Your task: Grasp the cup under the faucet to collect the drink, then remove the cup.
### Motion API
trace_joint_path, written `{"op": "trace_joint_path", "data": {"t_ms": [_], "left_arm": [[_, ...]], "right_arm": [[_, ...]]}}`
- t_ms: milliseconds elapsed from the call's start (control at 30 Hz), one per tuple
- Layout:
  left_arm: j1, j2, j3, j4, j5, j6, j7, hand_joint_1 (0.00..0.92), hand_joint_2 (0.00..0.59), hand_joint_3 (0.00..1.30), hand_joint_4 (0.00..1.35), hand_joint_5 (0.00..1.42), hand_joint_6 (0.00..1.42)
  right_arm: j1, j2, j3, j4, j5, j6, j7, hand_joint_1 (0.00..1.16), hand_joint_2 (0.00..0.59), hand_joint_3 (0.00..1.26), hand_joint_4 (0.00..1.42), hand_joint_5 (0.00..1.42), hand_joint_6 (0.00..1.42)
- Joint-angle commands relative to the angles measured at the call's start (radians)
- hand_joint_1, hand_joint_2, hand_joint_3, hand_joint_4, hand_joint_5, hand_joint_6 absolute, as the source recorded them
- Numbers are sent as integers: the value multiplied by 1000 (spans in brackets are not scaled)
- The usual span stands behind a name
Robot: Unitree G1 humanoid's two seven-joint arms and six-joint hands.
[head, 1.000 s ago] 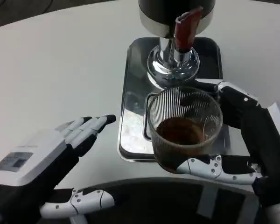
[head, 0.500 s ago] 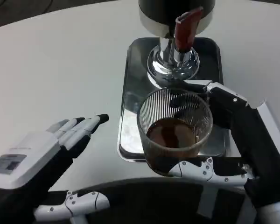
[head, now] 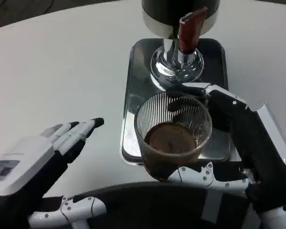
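Cup (head: 173,136) gripped inside right hand (head: 233,143), over tray (head: 133,95).

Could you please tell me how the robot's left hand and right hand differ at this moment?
The right hand grips the ribbed glass cup of dark drink at the metal tray's near edge; the left hand holds nothing. The left hand's fingers lie straight over the white table; the right's wrap the cup.

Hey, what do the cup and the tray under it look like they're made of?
The cup looks like clear glass or hard plastic: you see the brown drink through its ribbed wall. The tray looks like polished metal, likely stainless steel, mirroring the dispenser base. The right robot hand holds the cup.
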Motion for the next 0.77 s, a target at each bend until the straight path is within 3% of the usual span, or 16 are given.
{"op": "trace_joint_path", "data": {"t_ms": [33, 767], "left_arm": [[22, -1, 16, -11, -14, 9, -14, 0, 102, 16, 0, 0, 0], [31, 3, 24, -11, -27, 8, -15, 0, 102, 16, 0, 0, 0]], "right_arm": [[-12, 10, 8, -11, 28, -29, 5, 1058, 107, 841, 924, 1095, 1073], [-9, 10, 9, -20, 25, -22, 9, 1056, 107, 856, 934, 1108, 1089]]}}
